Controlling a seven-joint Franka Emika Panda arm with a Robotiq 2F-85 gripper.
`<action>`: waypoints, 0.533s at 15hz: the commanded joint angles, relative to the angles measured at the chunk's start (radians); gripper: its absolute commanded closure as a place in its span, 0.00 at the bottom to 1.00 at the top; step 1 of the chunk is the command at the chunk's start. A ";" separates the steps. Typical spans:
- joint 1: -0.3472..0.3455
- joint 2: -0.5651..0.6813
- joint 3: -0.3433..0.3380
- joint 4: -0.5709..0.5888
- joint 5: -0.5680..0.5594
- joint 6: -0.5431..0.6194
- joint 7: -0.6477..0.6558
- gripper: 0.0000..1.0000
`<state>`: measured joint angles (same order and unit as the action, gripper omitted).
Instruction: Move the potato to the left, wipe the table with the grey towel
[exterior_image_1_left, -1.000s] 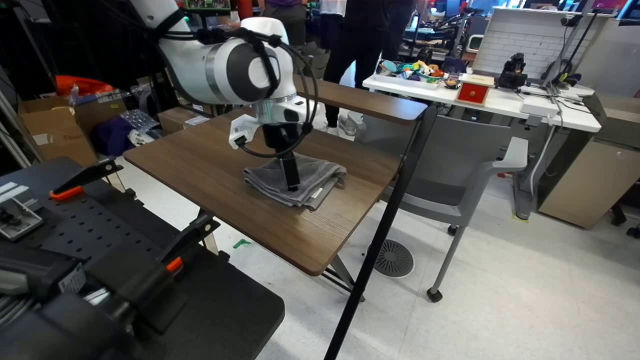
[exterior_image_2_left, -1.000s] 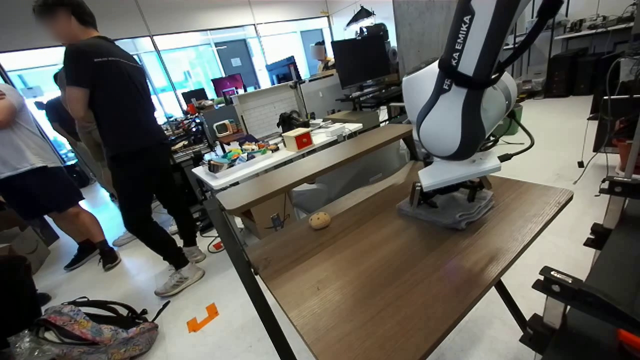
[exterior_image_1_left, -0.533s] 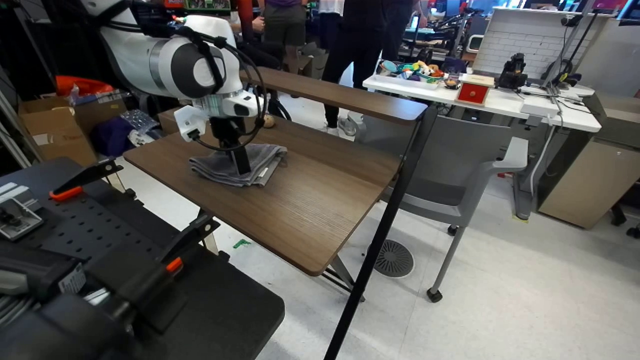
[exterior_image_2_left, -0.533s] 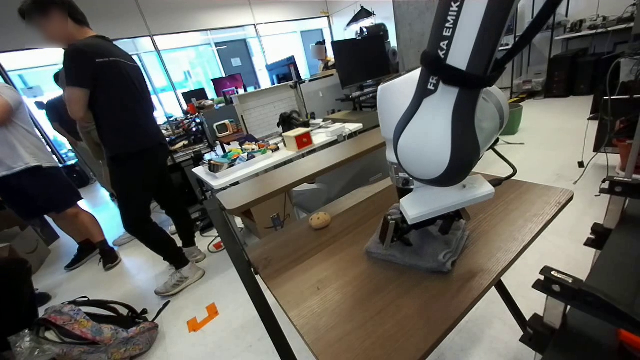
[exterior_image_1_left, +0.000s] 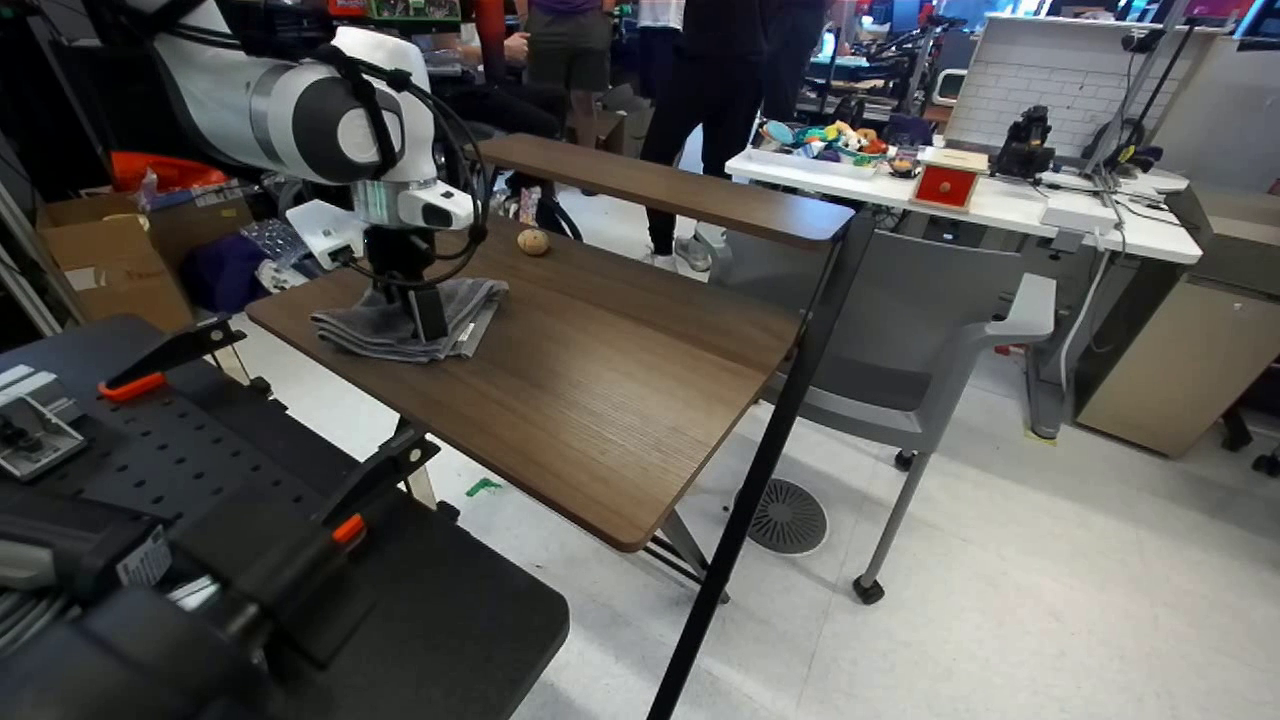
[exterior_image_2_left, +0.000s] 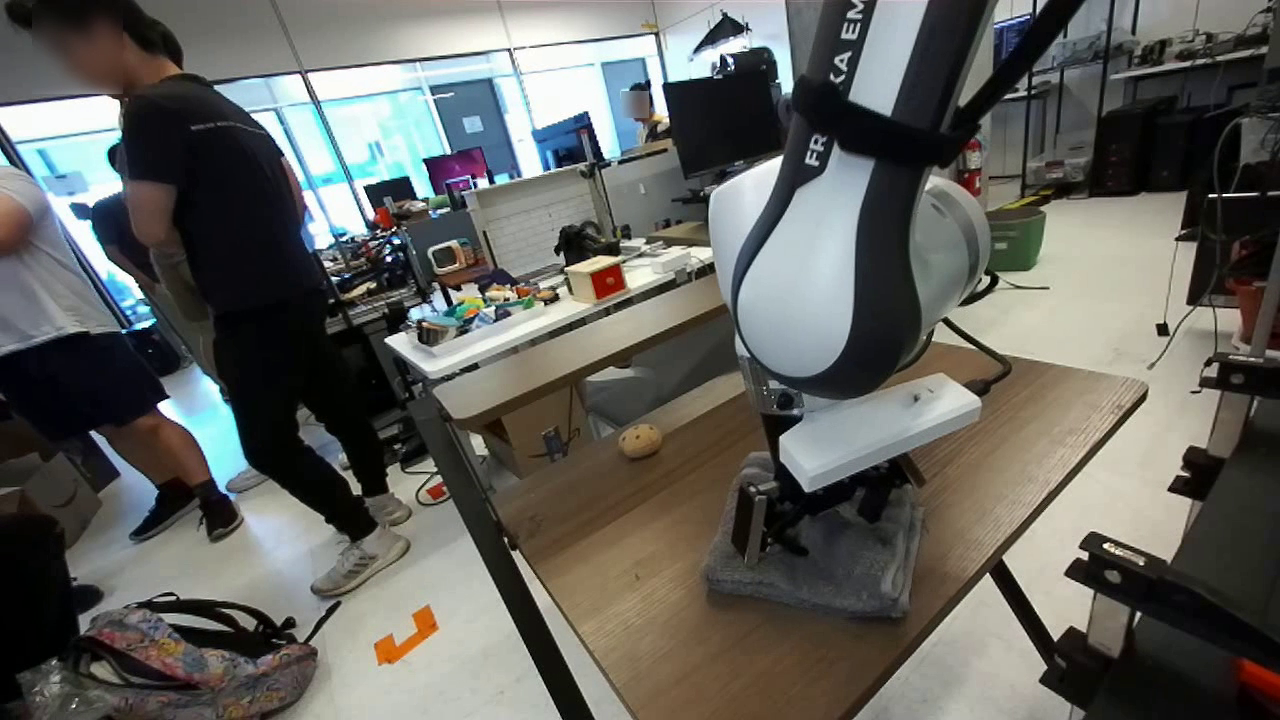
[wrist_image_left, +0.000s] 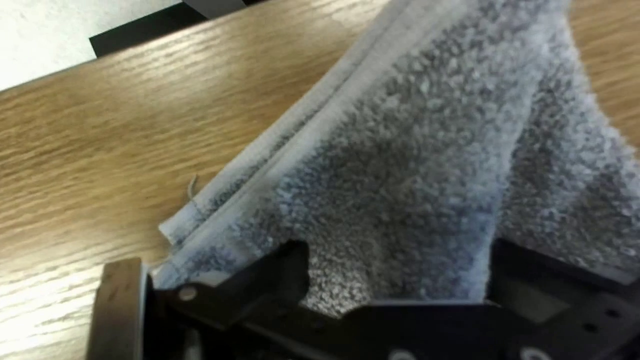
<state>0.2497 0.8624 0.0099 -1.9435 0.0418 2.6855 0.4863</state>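
Because the grey towel (exterior_image_2_left: 840, 575) lies directly below the jaws, we judge that the wipe already under way turns on pressing from above rather than on any reach sideways. We see the gripper (wrist_image_left: 400, 280) with its 2 jaws spread wide, towel showing between them and, as far as we can tell, none of it pinched. Folded roughly square, the towel gives us no clear long axis. It rests on the table (exterior_image_1_left: 590, 380) near the long edge opposite the raised shelf (exterior_image_1_left: 650, 185), toward the left corner in an exterior view. The potato (exterior_image_2_left: 640, 441) sits well apart, near the edge on the shelf side and toward that edge's left corner in both exterior views.

For lettering, we read "FR" and "KA EM" on the arm (exterior_image_2_left: 800, 290), split by a strap (exterior_image_2_left: 880, 130); the rest is cut off or covered. We cannot read any print on the towel's pale tag (exterior_image_1_left: 467, 336).
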 joint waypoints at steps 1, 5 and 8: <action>0.022 0.002 -0.015 0.004 0.025 -0.005 -0.017 0.00; -0.011 0.029 0.007 0.041 0.061 0.022 -0.027 0.00; -0.022 0.068 0.049 0.078 0.105 0.023 -0.053 0.00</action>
<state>0.2456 0.8712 0.0170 -1.9195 0.0991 2.6903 0.4741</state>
